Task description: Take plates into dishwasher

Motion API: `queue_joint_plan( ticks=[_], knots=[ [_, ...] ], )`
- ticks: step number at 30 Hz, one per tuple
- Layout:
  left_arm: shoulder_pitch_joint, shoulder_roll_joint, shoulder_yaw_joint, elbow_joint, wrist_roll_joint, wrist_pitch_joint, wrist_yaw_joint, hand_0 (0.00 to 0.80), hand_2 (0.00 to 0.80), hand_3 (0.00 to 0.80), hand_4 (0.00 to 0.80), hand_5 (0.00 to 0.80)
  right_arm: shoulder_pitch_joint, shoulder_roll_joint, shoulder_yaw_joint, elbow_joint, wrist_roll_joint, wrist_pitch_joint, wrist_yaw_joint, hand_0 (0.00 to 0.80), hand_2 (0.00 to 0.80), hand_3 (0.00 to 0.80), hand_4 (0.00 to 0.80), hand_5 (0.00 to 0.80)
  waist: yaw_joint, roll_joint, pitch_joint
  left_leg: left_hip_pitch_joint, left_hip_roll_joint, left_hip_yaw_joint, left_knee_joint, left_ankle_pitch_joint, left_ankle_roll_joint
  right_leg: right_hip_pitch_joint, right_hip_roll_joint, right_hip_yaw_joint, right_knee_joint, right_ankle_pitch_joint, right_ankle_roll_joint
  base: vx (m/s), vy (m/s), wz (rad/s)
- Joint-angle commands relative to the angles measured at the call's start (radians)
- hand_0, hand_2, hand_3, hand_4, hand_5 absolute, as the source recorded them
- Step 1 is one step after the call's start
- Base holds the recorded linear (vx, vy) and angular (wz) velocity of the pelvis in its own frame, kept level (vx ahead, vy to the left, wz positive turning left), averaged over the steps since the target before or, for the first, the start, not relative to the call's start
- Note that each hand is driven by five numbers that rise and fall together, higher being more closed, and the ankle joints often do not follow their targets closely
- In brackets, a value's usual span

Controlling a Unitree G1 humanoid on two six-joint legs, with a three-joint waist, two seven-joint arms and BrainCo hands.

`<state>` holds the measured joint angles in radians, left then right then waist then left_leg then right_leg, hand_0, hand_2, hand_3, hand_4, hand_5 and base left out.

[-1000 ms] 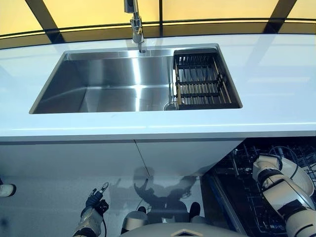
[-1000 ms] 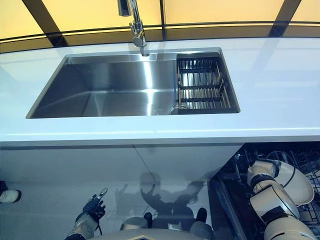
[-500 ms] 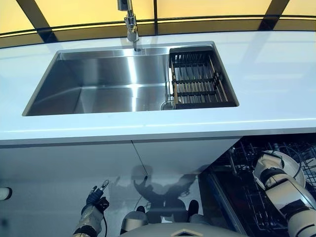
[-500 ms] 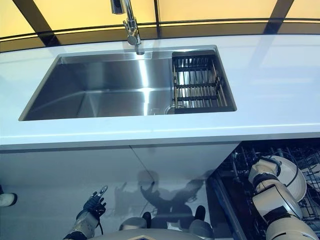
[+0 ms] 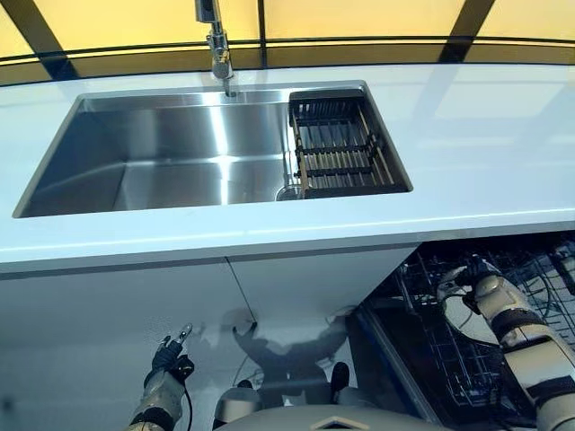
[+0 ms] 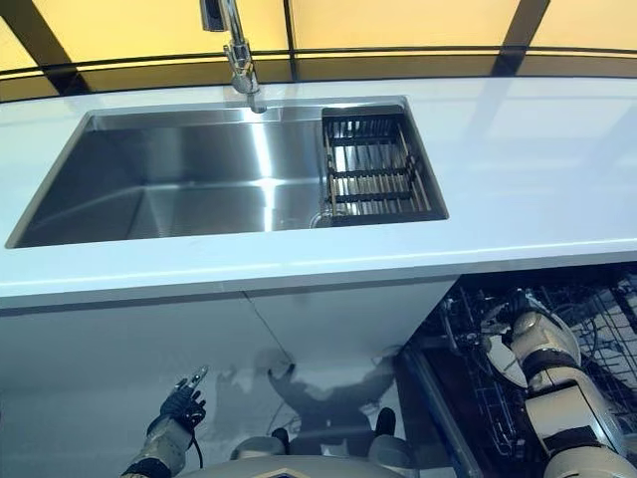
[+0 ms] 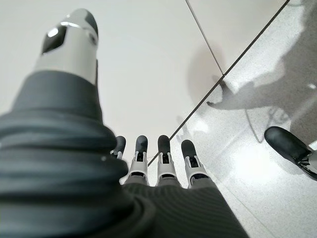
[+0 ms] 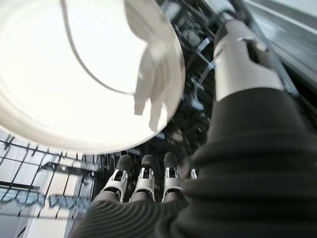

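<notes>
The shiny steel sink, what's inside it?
Inside the shiny steel sink, on its right side, sits a dark wire drying rack with nothing in it. The drain beside the rack's corner is partly hidden. No plates are in there.

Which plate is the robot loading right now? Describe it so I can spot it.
Below the counter, right of the sink, the dishwasher rack stands pulled out. The white plate stands on edge in its dark wires by the right robot hand, the only pale dish there.
</notes>
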<state>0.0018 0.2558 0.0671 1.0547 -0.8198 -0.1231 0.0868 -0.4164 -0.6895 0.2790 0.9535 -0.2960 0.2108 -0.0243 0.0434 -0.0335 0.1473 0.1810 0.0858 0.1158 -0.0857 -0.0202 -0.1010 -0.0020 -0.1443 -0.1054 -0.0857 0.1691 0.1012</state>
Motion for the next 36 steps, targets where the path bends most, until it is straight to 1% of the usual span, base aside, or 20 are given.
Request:
queue_joint_plan(
  ticks=[1,4,7,11,16,19,20,21,24,26,27,29,31,32,34,35,36],
  knots=[
    [-0.043,0.026,0.013,0.051,-0.003,-0.029,0.028,0.000,0.000,0.000,0.000,0.000,0.025,-0.101,-0.013,-0.111,0.052,0.014,-0.047,0.000,0.000,0.000,0.000,0.000,-0.047,-0.037,-0.010,-0.001,-0.032,0.015,0.004,-0.046,0.078,0.009,-0.027,0.059,0.010,-0.034,0.049,-0.009,0.033,-0.24],
    [-0.034,0.017,0.043,0.067,0.026,-0.026,0.038,0.000,0.000,0.000,0.000,0.000,0.108,-0.133,-0.088,-0.257,0.089,0.040,-0.054,0.000,0.000,0.000,0.000,0.000,-0.083,-0.047,-0.008,0.004,-0.032,0.031,0.009,-0.055,0.083,0.001,-0.015,0.085,0.012,-0.033,0.050,-0.007,0.029,-0.20],
    [-0.031,0.009,0.056,0.079,0.049,-0.026,0.050,0.000,0.000,0.000,0.000,0.000,0.182,-0.142,-0.157,-0.346,0.117,0.056,-0.064,0.000,0.000,0.000,0.000,0.000,-0.111,-0.054,-0.003,0.007,-0.033,0.049,0.016,-0.066,0.087,-0.009,-0.007,0.106,0.015,-0.029,0.054,-0.028,0.016,-0.28],
    [-0.029,0.000,0.072,0.086,0.073,-0.027,0.057,0.000,0.000,0.000,0.000,0.000,0.254,-0.142,-0.237,-0.390,0.154,0.045,-0.088,0.000,0.000,0.000,0.000,0.000,-0.145,-0.058,0.000,0.009,-0.036,0.069,0.022,-0.076,0.094,-0.025,0.006,0.135,0.017,-0.024,0.056,-0.030,0.019,-0.31],
    [-0.037,-0.001,0.078,0.102,0.098,-0.024,0.055,0.000,0.000,0.000,0.000,0.000,0.313,-0.129,-0.306,-0.384,0.227,0.033,-0.128,0.000,0.000,0.000,0.000,0.000,-0.179,-0.061,-0.001,0.013,-0.041,0.094,0.029,-0.086,0.100,-0.041,0.016,0.164,0.022,-0.016,0.060,-0.002,0.011,-0.24],
    [-0.043,-0.001,0.075,0.103,0.115,-0.020,0.052,0.000,0.000,0.000,0.000,0.000,0.346,-0.106,-0.351,-0.357,0.297,0.002,-0.192,0.000,0.000,0.000,0.000,0.000,-0.195,-0.061,0.005,0.015,-0.046,0.104,0.033,-0.091,0.103,-0.054,0.019,0.173,0.027,-0.009,0.064,-0.010,0.000,-0.18],
    [-0.046,0.001,0.074,0.103,0.118,-0.018,0.052,0.000,0.000,0.000,0.000,0.000,0.357,-0.097,-0.364,-0.341,0.298,-0.012,-0.217,0.000,0.000,0.000,0.000,0.000,-0.200,-0.059,0.006,0.015,-0.048,0.108,0.034,-0.093,0.105,-0.058,0.020,0.177,0.028,-0.007,0.065,-0.019,0.000,-0.08],
    [-0.048,0.002,0.072,0.101,0.118,-0.016,0.051,0.000,0.000,0.000,0.000,0.000,0.364,-0.090,-0.373,-0.330,0.333,-0.034,-0.241,0.000,0.000,0.000,0.000,0.000,-0.203,-0.057,0.008,0.015,-0.050,0.111,0.034,-0.094,0.106,-0.061,0.021,0.179,0.029,-0.005,0.066,-0.028,0.002,-0.14],
    [-0.055,0.007,0.059,0.098,0.117,-0.010,0.052,0.000,0.000,0.000,0.000,0.000,0.382,-0.066,-0.407,-0.290,0.379,-0.093,-0.270,0.000,0.000,0.000,0.000,0.000,-0.217,-0.049,0.015,0.012,-0.057,0.119,0.038,-0.098,0.111,-0.075,0.021,0.186,0.037,-0.002,0.070,-0.029,-0.001,-0.18],
    [-0.059,0.010,0.059,0.098,0.124,-0.006,0.054,0.000,0.000,0.000,0.000,0.000,0.390,-0.054,-0.422,-0.275,0.432,-0.114,-0.278,0.000,0.000,0.000,0.000,0.000,-0.221,-0.046,0.018,0.010,-0.060,0.122,0.042,-0.101,0.114,-0.081,0.021,0.189,0.042,-0.001,0.071,-0.015,-0.011,-0.07],
    [-0.064,0.013,0.050,0.107,0.119,-0.010,0.050,0.000,0.000,0.000,0.000,0.000,0.391,-0.037,-0.441,-0.228,0.486,-0.147,-0.270,0.000,0.000,0.000,0.000,0.000,-0.227,-0.041,0.020,0.008,-0.065,0.124,0.048,-0.106,0.117,-0.089,0.021,0.192,0.049,-0.003,0.073,-0.012,-0.016,-0.13],
    [-0.070,0.015,0.045,0.112,0.126,-0.011,0.047,0.000,0.000,0.000,0.000,0.000,0.387,-0.016,-0.461,-0.148,0.543,-0.201,-0.232,0.000,0.000,0.000,0.000,0.000,-0.231,-0.034,0.022,0.009,-0.072,0.127,0.054,-0.113,0.122,-0.097,0.019,0.192,0.055,-0.002,0.074,0.001,-0.022,-0.15],
    [-0.072,0.021,0.042,0.118,0.131,-0.015,0.038,0.000,0.000,0.000,0.000,0.000,0.384,-0.002,-0.483,-0.075,0.618,-0.233,-0.184,0.000,0.000,0.000,0.000,0.000,-0.231,-0.028,0.024,0.009,-0.077,0.128,0.060,-0.119,0.124,-0.102,0.016,0.190,0.059,-0.002,0.075,0.005,-0.037,-0.09],
    [-0.075,0.026,0.040,0.126,0.131,-0.020,0.030,0.000,0.000,0.000,0.000,0.000,0.380,0.002,-0.493,-0.034,0.653,-0.243,-0.161,0.000,0.000,0.000,0.000,0.000,-0.231,-0.026,0.024,0.009,-0.079,0.130,0.062,-0.122,0.125,-0.105,0.015,0.189,0.061,-0.003,0.075,0.007,-0.041,-0.05],
    [-0.081,0.031,0.037,0.136,0.138,-0.024,0.020,0.000,0.000,0.000,0.000,0.000,0.373,0.009,-0.507,0.032,0.708,-0.240,-0.132,0.000,0.000,0.000,0.000,0.000,-0.229,-0.021,0.024,0.007,-0.082,0.131,0.067,-0.127,0.127,-0.109,0.013,0.187,0.065,-0.004,0.075,0.011,-0.056,-0.03],
    [-0.089,0.033,0.026,0.147,0.139,-0.030,0.012,0.000,0.000,0.000,0.000,0.000,0.365,0.025,-0.525,0.124,0.776,-0.252,-0.085,0.000,0.000,0.000,0.000,0.000,-0.227,-0.013,0.026,0.007,-0.085,0.130,0.071,-0.129,0.127,-0.111,0.009,0.182,0.066,-0.005,0.074,0.014,-0.072,-0.01],
    [-0.092,0.035,0.024,0.151,0.144,-0.030,0.007,0.000,0.000,0.000,0.000,0.000,0.361,0.032,-0.535,0.160,0.818,-0.242,-0.069,0.000,0.000,0.000,0.000,0.000,-0.226,-0.008,0.027,0.007,-0.086,0.129,0.073,-0.131,0.127,-0.111,0.006,0.180,0.066,-0.006,0.074,0.014,-0.068,-0.01]
  ],
)
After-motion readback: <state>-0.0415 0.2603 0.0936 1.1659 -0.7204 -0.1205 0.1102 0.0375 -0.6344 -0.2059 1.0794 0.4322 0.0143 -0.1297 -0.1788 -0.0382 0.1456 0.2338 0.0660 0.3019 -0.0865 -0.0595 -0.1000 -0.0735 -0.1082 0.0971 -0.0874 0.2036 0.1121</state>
